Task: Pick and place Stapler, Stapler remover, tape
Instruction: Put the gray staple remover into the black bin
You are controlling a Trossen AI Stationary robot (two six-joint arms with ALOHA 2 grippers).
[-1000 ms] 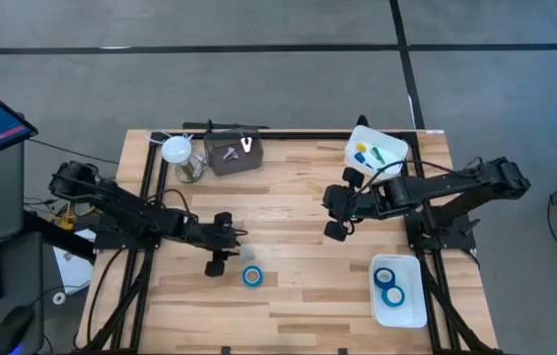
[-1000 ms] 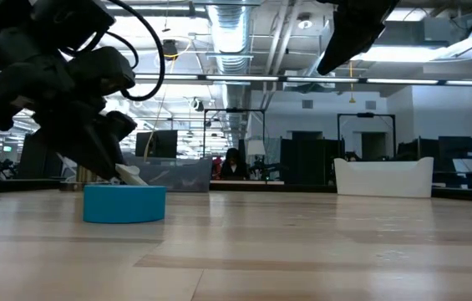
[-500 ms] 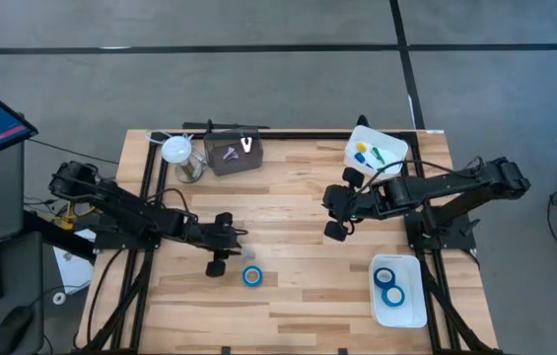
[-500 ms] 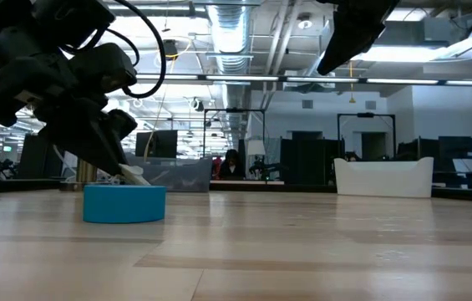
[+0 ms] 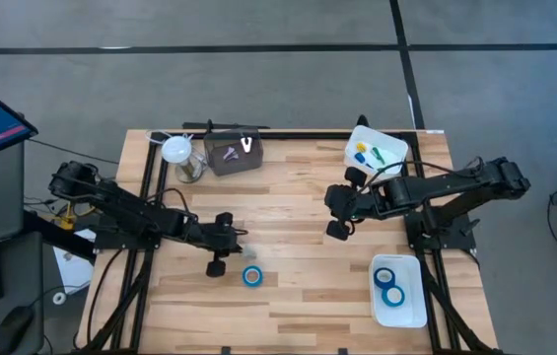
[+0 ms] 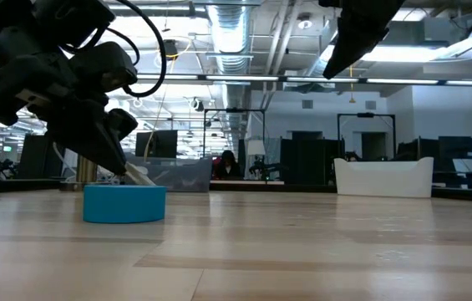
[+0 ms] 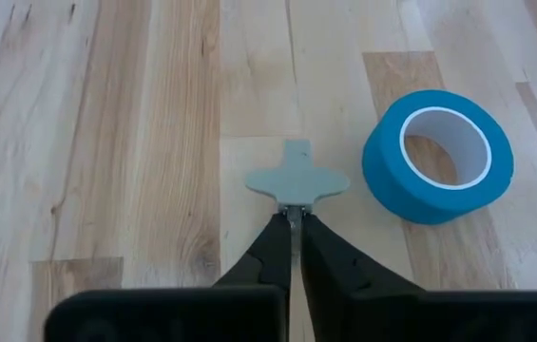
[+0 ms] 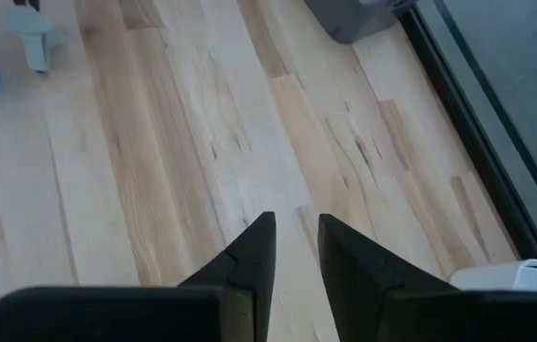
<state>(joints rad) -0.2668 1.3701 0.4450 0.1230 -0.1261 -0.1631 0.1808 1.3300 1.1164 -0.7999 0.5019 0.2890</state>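
A blue tape roll [image 5: 251,276] lies flat on the wooden table, and is also seen as the blue tape roll [image 7: 439,157] in the left wrist view. Just beside it is a small flat grey piece with a cross-shaped end [image 7: 297,178]. My left gripper [image 7: 292,223] is shut on that piece. My right gripper [image 5: 331,215] hangs open above the table's middle right, holding nothing. Two more tape rolls [image 5: 388,286] lie in a white tray. I cannot make out the stapler. My left gripper pinches the grey piece's narrow stem [image 7: 293,211] between its two fingertips. The fingers slant down from the table's left side and lie along the stem. The cross-shaped end sticks out past the tips, low over the wood beside the tape; whether it rests there I cannot tell.
A grey box [image 5: 232,156] with small purple and white things stands at the far edge, next to a white round object [image 5: 177,150]. A white container [image 5: 377,150] of coloured items sits far right. The white tray [image 5: 411,314] is near right. Bare wood lies between the arms.
My left gripper's fingers have shut on the grey piece's stem, and it has stayed beside the tape. The grey piece and the tape roll have kept their places. My right gripper has stayed in place.
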